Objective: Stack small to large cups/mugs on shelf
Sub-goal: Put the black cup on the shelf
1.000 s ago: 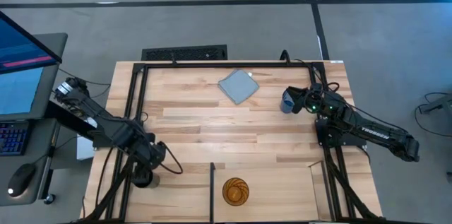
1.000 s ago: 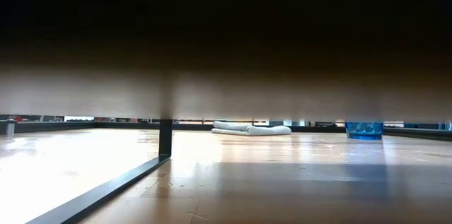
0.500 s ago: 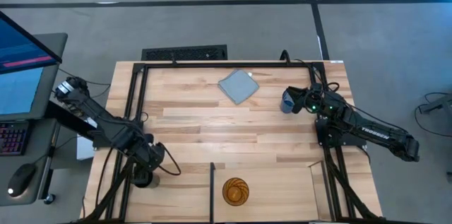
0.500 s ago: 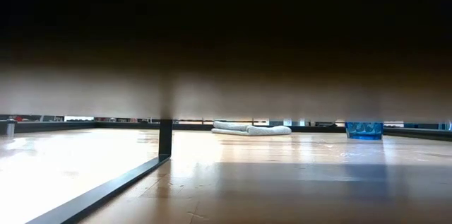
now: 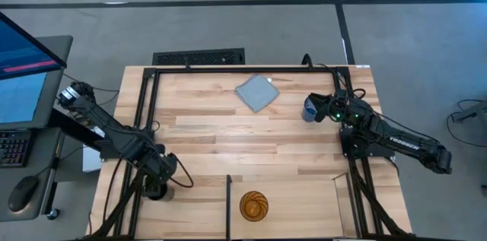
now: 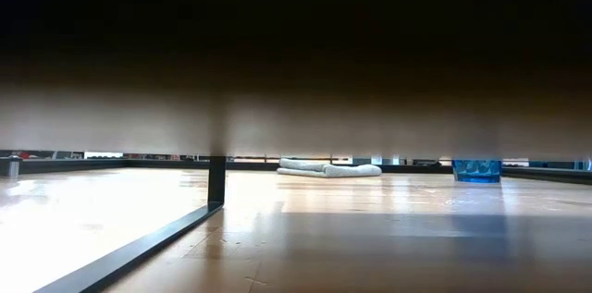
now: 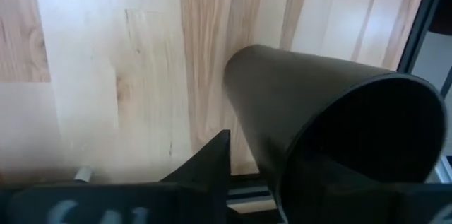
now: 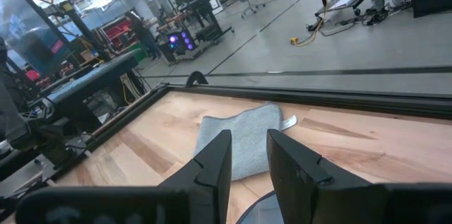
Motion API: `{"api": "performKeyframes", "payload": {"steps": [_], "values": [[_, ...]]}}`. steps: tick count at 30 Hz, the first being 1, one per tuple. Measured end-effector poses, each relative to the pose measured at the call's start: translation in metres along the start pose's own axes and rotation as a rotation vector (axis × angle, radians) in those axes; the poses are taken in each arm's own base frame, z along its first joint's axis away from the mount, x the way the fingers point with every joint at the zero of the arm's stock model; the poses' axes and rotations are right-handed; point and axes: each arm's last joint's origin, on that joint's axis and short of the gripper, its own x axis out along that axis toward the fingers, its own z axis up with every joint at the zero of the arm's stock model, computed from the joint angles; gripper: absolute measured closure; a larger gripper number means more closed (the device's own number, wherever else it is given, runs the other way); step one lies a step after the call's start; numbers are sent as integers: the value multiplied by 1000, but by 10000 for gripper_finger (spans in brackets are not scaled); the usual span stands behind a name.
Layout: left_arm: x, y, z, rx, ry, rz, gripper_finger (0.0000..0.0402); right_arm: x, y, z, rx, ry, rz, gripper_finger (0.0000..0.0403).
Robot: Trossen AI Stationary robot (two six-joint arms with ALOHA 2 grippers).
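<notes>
The black cup [image 5: 155, 191] is at my left gripper [image 5: 157, 182], by the table's near-left edge; the left wrist view shows the black cup [image 7: 318, 132] large, mouth toward the camera. The blue cup [image 5: 310, 109] stands on its base [image 6: 476, 177] at the table's right side, with my right gripper [image 5: 318, 109] at its rim. The amber tumbler [image 5: 253, 204] stands upright on the shelf [image 5: 304, 195], between black divider bars at the near edge. My left gripper is closing on the black cup near its rim [image 7: 272, 157]. One finger [image 7: 212, 171] stands outside the wall; the cup hides the other. The cup sits tilted; whether it is lifted clear does not show. My right gripper is part open at the blue cup's rim [image 8: 256, 212], which shows between the two fingers [image 8: 212, 164]. The fingers come level from the table's right side. The cup stands upright on the table.
A grey-blue folded cloth [image 5: 256, 93] lies toward the far edge, also visible as the cloth [image 6: 328, 169] in the low view. A black divider bar [image 6: 215, 182] rises from the wood. Black frame bars run along the table's left, right and far sides. Bare wood fills the middle.
</notes>
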Motion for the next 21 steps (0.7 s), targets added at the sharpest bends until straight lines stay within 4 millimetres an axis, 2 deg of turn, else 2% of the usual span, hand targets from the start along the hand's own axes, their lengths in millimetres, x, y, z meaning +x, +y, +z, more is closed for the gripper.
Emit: {"api": "performKeyframes", "payload": {"steps": [7, 15, 21], "values": [[-1, 0, 0, 10, -17, 8, 391, 0, 0, 0, 0, 0, 0, 290], [-11, 6, -2, -6, -116, 28, 400, 0, 0, 0, 1, 0, 0, 290], [-24, 22, -4, -43, -185, 85, 401, 0, 0, 0, 1, 0, 0, 290]]}}
